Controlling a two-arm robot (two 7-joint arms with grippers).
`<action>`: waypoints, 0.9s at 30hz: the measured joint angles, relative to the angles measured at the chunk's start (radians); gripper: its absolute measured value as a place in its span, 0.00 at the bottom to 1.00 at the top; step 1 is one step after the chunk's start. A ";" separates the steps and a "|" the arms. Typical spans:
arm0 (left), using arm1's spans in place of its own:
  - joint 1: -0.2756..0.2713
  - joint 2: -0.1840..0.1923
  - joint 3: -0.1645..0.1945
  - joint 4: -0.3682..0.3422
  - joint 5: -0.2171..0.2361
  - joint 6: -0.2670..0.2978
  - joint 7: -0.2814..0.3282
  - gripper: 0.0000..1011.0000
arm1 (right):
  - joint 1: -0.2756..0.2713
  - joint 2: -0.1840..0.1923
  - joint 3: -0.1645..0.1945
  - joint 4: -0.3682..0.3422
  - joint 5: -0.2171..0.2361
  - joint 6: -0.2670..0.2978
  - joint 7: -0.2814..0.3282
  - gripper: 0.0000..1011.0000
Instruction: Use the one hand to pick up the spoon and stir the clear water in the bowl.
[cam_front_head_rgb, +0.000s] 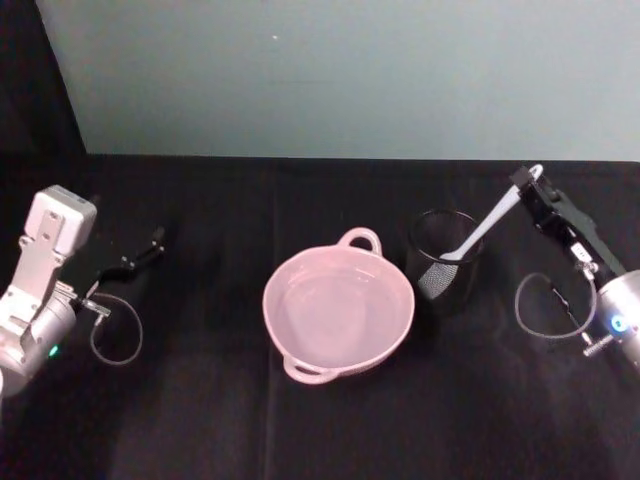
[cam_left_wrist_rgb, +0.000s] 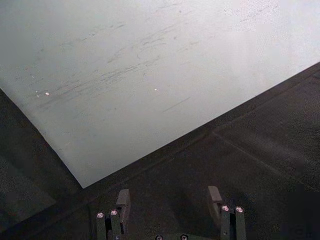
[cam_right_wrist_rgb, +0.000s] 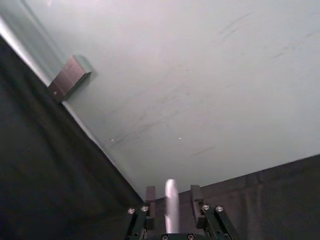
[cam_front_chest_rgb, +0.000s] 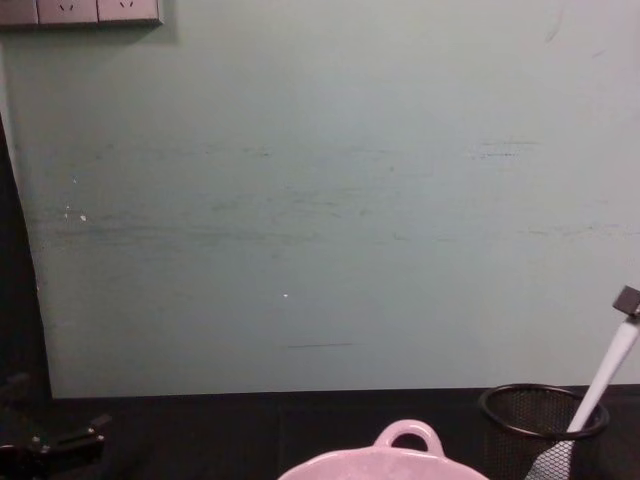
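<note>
Releasing the handle end of the spoon (cam_front_head_rgb: 487, 226), the right claw (cam_front_head_rgb: 527, 184) sits near the bench's far right edge; the spoon's head rests inside the black mesh cup (cam_front_head_rgb: 443, 262), just right of the pink bowl (cam_front_head_rgb: 338, 306) mid-bench. The left claw (cam_front_head_rgb: 152, 244) hovers wide near the left edge.

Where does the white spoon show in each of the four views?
Head view: spoon at right, leaning out of the black mesh cup, handle end at the right pincer.
Left wrist view: not in it.
Right wrist view: handle between the fingers.
Chest view: lower right, in the cup.
Shared landmark: the pale green wall.
</note>
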 joint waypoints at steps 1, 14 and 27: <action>0.000 0.000 0.000 0.000 0.000 0.000 0.000 1.00 | -0.005 0.000 0.006 0.003 0.012 -0.003 -0.001 0.44; 0.000 0.000 0.000 0.000 0.000 0.000 0.000 1.00 | -0.080 0.060 0.032 -0.105 0.060 0.000 -0.035 0.83; 0.000 0.000 0.000 0.000 0.000 0.000 0.000 1.00 | -0.185 0.262 0.014 -0.370 -0.052 0.144 -0.168 0.99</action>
